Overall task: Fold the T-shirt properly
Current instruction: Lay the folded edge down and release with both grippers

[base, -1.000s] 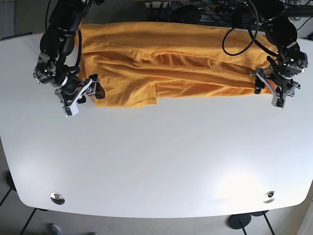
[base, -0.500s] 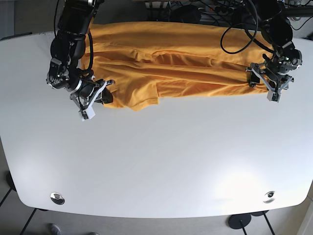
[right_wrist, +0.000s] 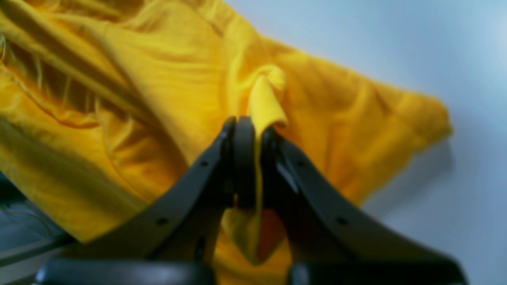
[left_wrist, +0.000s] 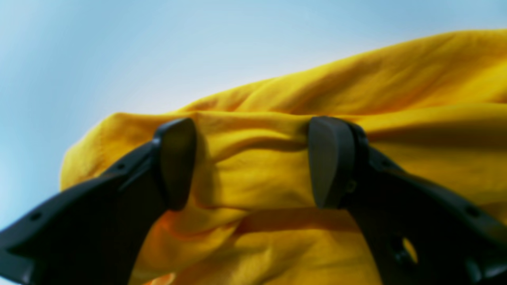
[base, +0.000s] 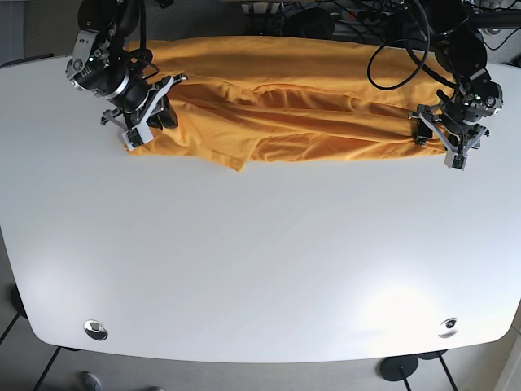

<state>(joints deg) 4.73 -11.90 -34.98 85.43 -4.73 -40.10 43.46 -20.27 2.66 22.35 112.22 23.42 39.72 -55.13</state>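
The orange-yellow T-shirt (base: pixel 301 98) lies crumpled in a long band across the far part of the white table (base: pixel 260 261). At the left of the base view, my right gripper (base: pixel 148 114) is shut on a pinched fold of the T-shirt (right_wrist: pixel 265 99), with cloth squeezed between its fingers (right_wrist: pixel 242 158). My right gripper (right_wrist: pixel 253 150) holds that fold above the rest of the cloth. At the right of the base view, my left gripper (base: pixel 444 140) sits at the shirt's end. In the left wrist view my left gripper (left_wrist: pixel 253 162) is open, and a hump of the T-shirt (left_wrist: pixel 253 178) bulges between its pads (left_wrist: pixel 176 162).
Black cables (base: pixel 342 16) and arm bases crowd the table's far edge behind the shirt. Two round metal fittings (base: pixel 95 329) sit near the front corners. The shirt's near edge ends in a point (base: pixel 236 167) left of centre.
My right gripper has moved up and back toward the far left corner, pulling the shirt's near-left part with it. My left gripper has shifted slightly inward at the shirt's right end.
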